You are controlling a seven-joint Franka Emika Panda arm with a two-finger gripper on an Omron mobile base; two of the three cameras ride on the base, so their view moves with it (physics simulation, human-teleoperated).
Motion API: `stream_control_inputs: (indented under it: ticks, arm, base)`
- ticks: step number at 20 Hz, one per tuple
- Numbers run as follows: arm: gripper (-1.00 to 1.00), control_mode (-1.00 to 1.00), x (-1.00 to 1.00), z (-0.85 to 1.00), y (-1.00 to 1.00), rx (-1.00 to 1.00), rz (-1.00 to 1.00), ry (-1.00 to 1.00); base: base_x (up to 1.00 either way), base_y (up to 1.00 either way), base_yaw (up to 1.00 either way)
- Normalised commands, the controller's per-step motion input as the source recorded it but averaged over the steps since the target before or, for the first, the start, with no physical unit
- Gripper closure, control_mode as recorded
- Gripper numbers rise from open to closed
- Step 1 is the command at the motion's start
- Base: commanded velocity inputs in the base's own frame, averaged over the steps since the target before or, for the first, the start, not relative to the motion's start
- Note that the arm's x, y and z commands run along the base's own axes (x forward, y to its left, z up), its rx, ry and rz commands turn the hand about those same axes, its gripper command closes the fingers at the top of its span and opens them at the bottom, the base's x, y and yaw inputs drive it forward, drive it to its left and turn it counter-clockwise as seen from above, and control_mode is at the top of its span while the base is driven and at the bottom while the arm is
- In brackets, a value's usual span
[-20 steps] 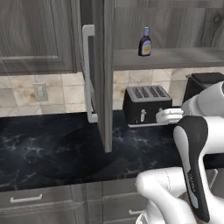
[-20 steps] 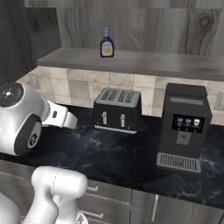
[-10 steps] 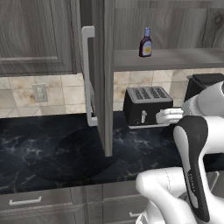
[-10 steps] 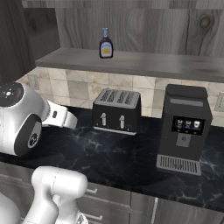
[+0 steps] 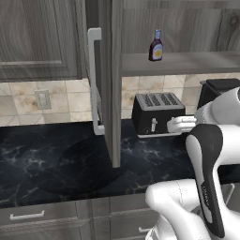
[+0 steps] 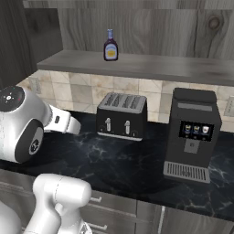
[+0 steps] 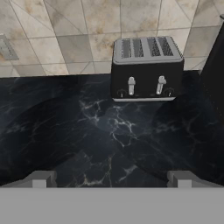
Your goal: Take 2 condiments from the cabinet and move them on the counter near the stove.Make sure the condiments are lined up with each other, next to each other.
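Hovering over the black marble-look surface (image 7: pixel 105 131), our hand (image 7: pixel 111 178) has its grey fingertips (image 7: pixel 40 178) spread wide apart, clamped on nothing. We see the dark brown bottle with pale blue cap and yellow label (image 5: pixel 156 46) upright near the front edge of the grey cabinet shelf (image 6: pixel 151 66), above the black four-slot toaster (image 7: pixel 146 68) at the surface's back edge.

The cabinet door (image 5: pixel 108 79) hangs open; the dark brown bottle (image 5: pixel 156 46) stands on the shelf (image 5: pixel 187 62) above a black toaster (image 5: pixel 157 114).

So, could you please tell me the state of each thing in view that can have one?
cabinet door: swung open.
brown bottle: upright on the cabinet shelf, cap on.
toaster: both levers up, slots empty.
coffee machine: screen lit.
gripper: open, holding nothing, over the counter.
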Motion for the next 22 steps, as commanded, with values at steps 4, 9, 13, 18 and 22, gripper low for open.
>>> stream_control_inputs:
  ticks: [4, 9, 13, 18, 22]
  arm:
    - [-1.0, -1.0, -0.08, 0.15, 0.0, -0.03, 0.0, -0.03]
    - [-1.0, -1.0, -0.16, 0.44, -0.06, -0.05, 0.0, -0.06]
    - [-1.0, -1.0, -0.03, 0.54, -0.11, -0.04, 0.0, -0.05]
    - [-1.0, -1.0, 0.06, 0.39, -0.07, -0.01, 0.0, -0.01]
    - [-1.0, -1.0, 0.12, 0.25, -0.05, -0.02, 0.0, 0.0]
  base:
    - [0.0, 0.0, 0.0]
    - [0.0, 0.0, 0.0]
    - [0.0, 0.0, 0.0]
    - [0.0, 0.0, 0.0]
    - [0.0, 0.0, 0.0]
